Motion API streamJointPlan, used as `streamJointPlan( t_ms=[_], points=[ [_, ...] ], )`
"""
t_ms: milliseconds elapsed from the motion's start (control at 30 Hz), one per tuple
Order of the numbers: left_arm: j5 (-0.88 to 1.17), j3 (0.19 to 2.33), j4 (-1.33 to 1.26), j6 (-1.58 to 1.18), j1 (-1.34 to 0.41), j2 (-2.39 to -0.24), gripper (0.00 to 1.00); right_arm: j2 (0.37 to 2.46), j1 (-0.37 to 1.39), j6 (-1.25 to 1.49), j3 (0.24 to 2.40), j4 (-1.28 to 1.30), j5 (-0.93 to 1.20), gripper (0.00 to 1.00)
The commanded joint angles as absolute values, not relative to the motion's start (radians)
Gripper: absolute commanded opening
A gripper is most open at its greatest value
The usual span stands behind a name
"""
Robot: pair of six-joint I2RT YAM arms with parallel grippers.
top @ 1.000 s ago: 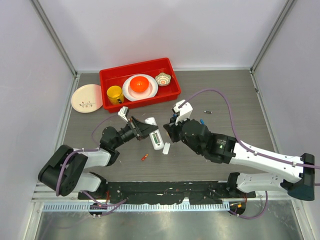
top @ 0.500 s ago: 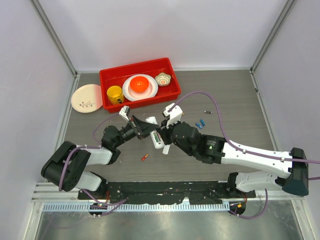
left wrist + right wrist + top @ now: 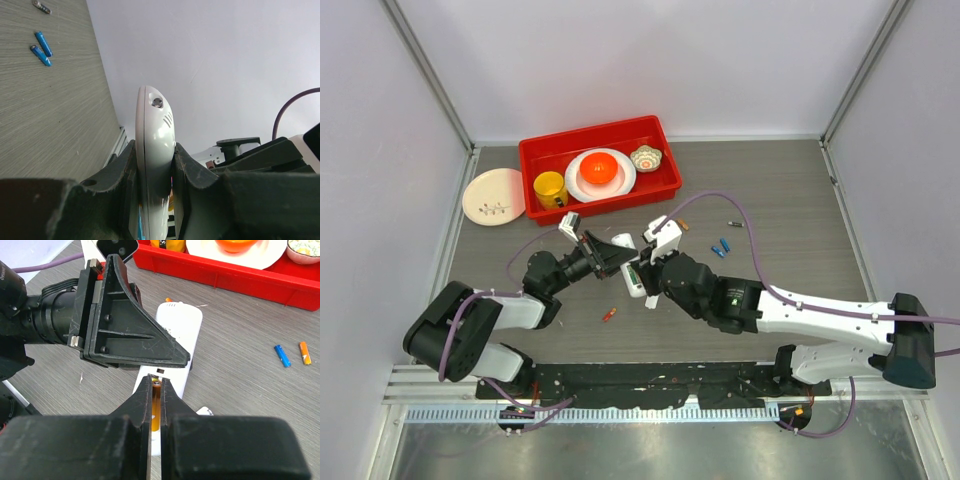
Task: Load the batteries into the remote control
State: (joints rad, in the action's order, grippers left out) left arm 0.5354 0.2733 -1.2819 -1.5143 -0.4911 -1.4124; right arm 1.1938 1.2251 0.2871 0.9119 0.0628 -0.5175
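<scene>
— Grey wood-grain tabletop; where's the remote control (image 3: 179, 325)?
— Pinched edgewise between the fingers of the left gripper (image 3: 154, 150), which is clenched on it.
— And the right gripper (image 3: 156, 390)?
— Clamped on an orange battery (image 3: 156, 415), tips right at the remote's back, just below the left finger.
— Farther out?
— Well off to its right lie a blue battery (image 3: 282, 355) and a loose orange battery (image 3: 304, 353); ahead, a red tray (image 3: 260, 282).

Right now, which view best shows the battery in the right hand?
Right wrist: the orange battery is pinched in the right hand, by the remote. Top view: too small to tell. Left wrist: not clearly visible.
</scene>
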Motion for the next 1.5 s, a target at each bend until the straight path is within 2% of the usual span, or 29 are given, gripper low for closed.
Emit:
streamJointPlan(
  t_ms=[0, 433, 767, 1367, 1467],
  points=[
    [0.532, 0.305, -1.542, -1.525, -0.495, -1.407, 0.0, 1.2, 1.238, 0.291, 0.899, -0.034, -0.566, 0.01],
    [0.532, 0.307, -1.543, -1.525, -0.503, -1.41, 0.0, 1.221, 1.25, 0.301, 0.884, -0.072, -0.592, 0.01],
    [0.511, 0.302, -1.546, -1.516, -0.502, -1.402, 0.0, 1.31, 1.249, 0.368, 1.032, 0.225, -0.523, 0.01],
    [0.46, 0.268, -1.546, -1.503, -0.503, -1.355, 0.0, 1.328, 1.249, 0.465, 1.048, 0.308, -0.552, 0.01],
    [0.459, 0.267, -1.546, -1.505, -0.503, -1.351, 0.0, 1.331, 1.249, 0.471, 1.051, 0.314, -0.554, 0.05]
  ],
)
